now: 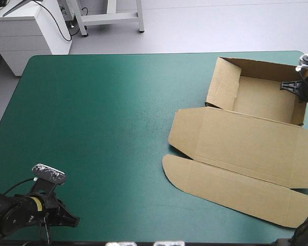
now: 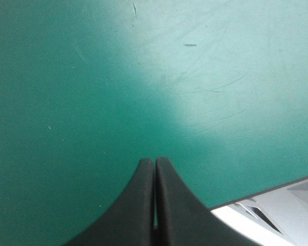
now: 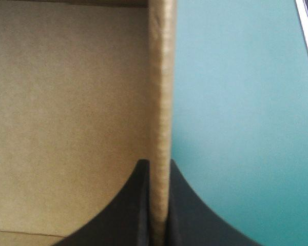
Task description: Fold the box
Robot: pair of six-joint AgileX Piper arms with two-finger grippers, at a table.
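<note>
Judgement: the side wall should be steered along its crease with a firm, square grip and no twisting, or the board may buckle. The right jaws were clamped on the tray's right side wall (image 3: 161,102), tray floor on one side and bare worktop (image 1: 92,128) on the other. The box (image 1: 246,138) lay on the right half, lid flat. The left jaws were closed on nothing at the near-left corner, well apart from the box.

The teal-green table (image 1: 92,128) carries one thing — the brown box (image 1: 246,138), right side.
</note>
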